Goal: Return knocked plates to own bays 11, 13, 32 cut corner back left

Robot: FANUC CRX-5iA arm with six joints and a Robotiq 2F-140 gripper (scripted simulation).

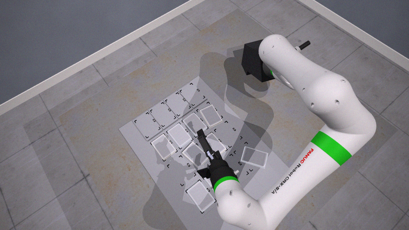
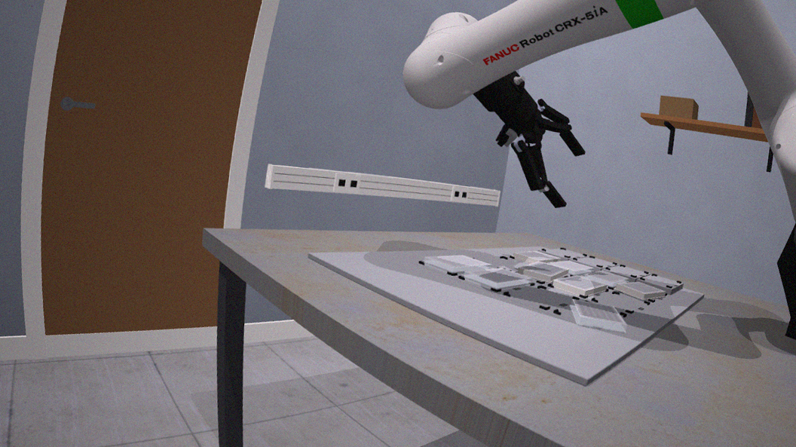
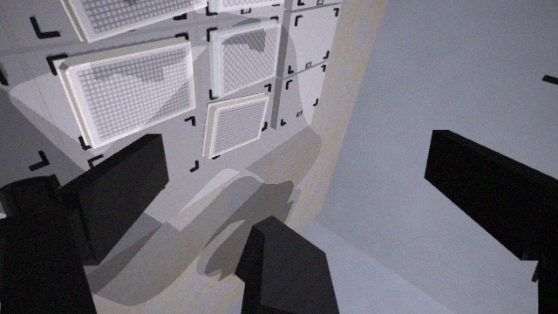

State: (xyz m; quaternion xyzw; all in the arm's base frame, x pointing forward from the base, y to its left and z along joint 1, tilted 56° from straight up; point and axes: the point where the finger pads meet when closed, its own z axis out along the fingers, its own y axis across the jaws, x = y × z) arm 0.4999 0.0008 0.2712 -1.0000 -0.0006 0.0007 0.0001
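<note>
The knocked plate by bay 11 (image 1: 254, 156) (image 2: 598, 316) lies turned over that bay's corner pieces. The plate by bay 13 (image 1: 211, 115) (image 2: 642, 290) (image 3: 239, 126) is shifted towards column 2, with corner pieces showing beside it. The plate by bay 32 (image 1: 192, 153) (image 2: 541, 271) (image 3: 135, 15) sits off its corners towards column 3; the arm hides part of it in the top view, and the frame edge cuts it in the wrist view. My gripper (image 2: 570, 179) (image 3: 296, 156) is open and empty, tilted, high above the deck.
Plates stand in bay 22 (image 1: 217, 142) (image 3: 135, 89), bay 23 (image 1: 195, 122) (image 3: 248, 58), bay 33 (image 1: 179, 134), bay 43 (image 1: 163, 146) and bay 41 (image 1: 200, 195). My wrist mostly hides bay 31 in the top view. Column 4's raised floor (image 1: 162, 115) runs along one side.
</note>
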